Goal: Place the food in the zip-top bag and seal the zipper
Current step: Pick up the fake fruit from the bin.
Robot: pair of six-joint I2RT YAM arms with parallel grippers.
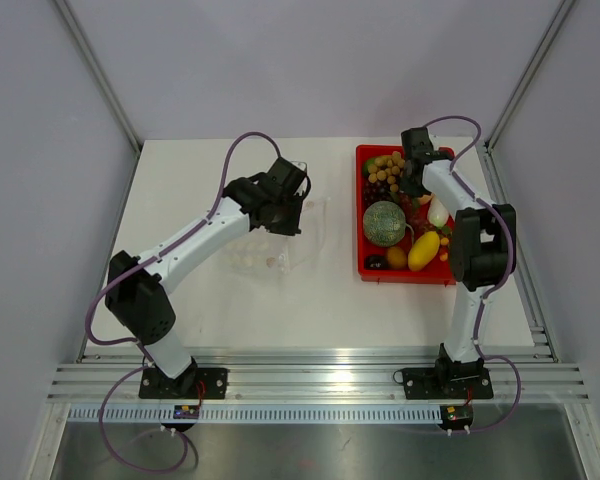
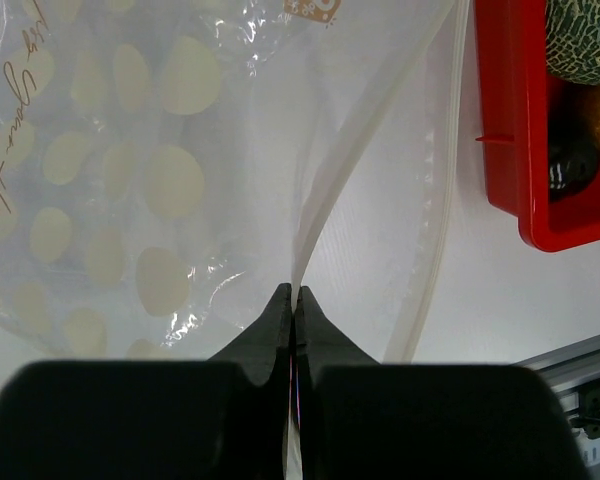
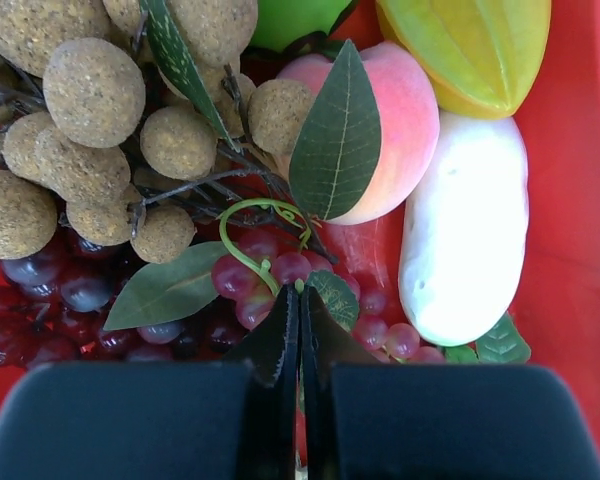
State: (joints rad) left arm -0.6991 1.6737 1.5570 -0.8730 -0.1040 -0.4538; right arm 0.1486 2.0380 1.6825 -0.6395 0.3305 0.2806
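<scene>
The clear zip-top bag [image 1: 285, 248] lies on the white table, printed with pale dots [image 2: 130, 180]. My left gripper [image 1: 280, 215] is shut on one lip of its mouth, and the white zipper strip [image 2: 325, 200] rises out from between my fingertips [image 2: 294, 292]. The other lip's strip [image 2: 442, 240] lies apart to the right. The food sits in the red tray [image 1: 361, 215]. My right gripper [image 1: 412, 183] is down in the tray, shut [image 3: 300, 290] on the green stem [image 3: 248, 212] of the purple grape bunch [image 3: 242, 280].
Around the grapes lie a brown longan cluster [image 3: 80, 120], a peach [image 3: 400, 120], a yellow star fruit [image 3: 470, 50] and a white piece [image 3: 470, 240]. A green melon [image 1: 384, 222] and yellow fruit [image 1: 423, 250] fill the tray's near half. The tray wall [image 2: 515, 130] stands just right of the bag.
</scene>
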